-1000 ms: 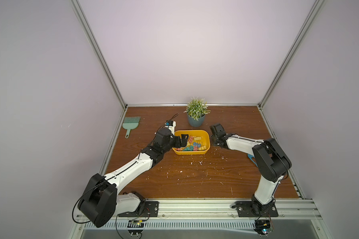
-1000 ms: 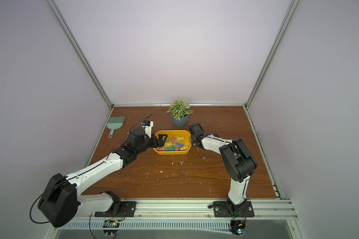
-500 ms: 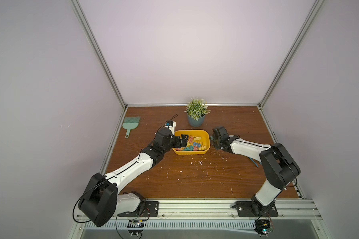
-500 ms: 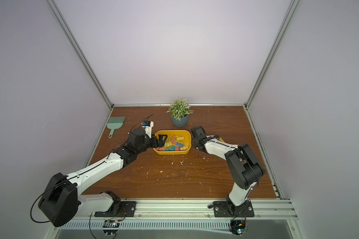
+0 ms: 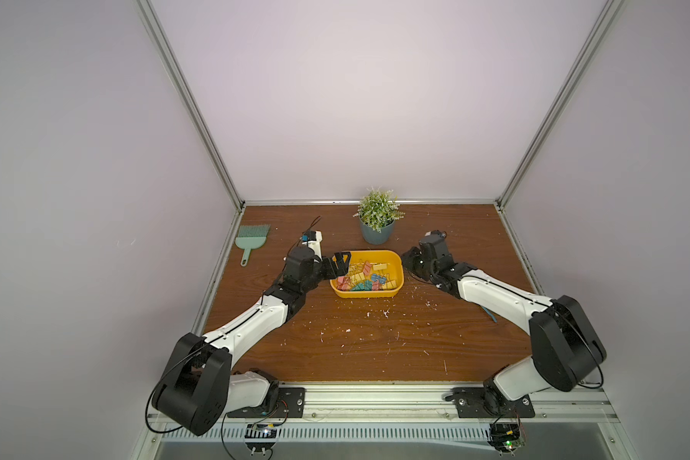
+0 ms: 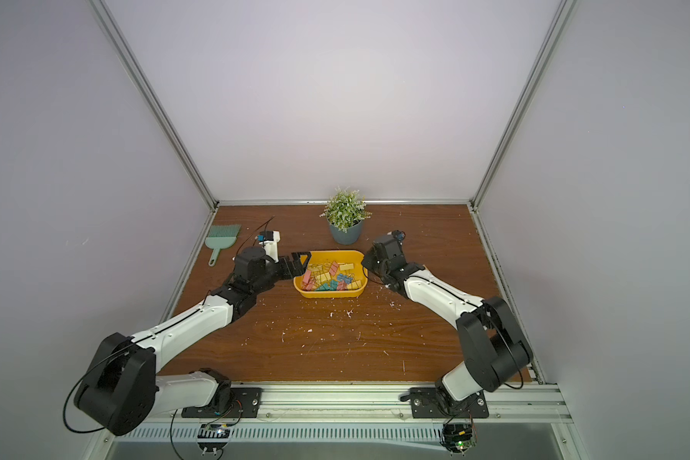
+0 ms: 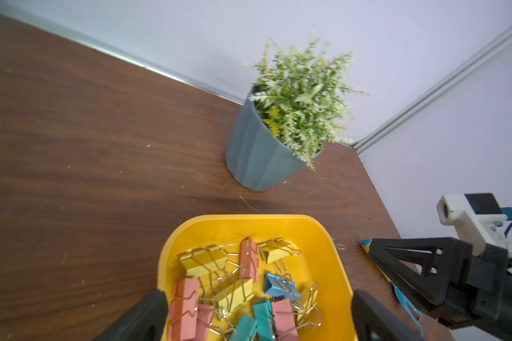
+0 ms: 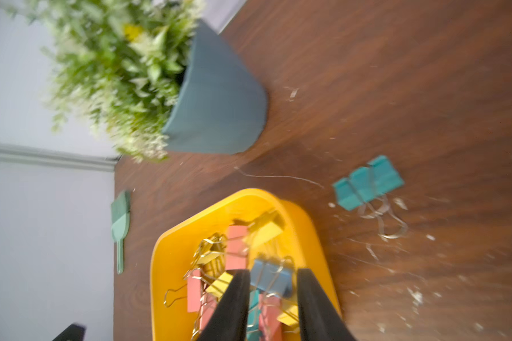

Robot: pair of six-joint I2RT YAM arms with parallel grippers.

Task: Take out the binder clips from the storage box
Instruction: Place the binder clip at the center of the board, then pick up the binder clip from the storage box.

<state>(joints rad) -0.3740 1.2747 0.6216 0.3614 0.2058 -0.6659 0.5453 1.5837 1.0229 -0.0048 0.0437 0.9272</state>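
Right now my left gripper stands wide apart at the 9 o'clock end of the yellow storage box, fingers straddling that end, I judge to steady it. My right gripper, at 3 o'clock, has its jaws partly apart and empty, lined up on a blue binder clip. Most binder clips lie heaped inside the box. One teal binder clip rests outside on the table.
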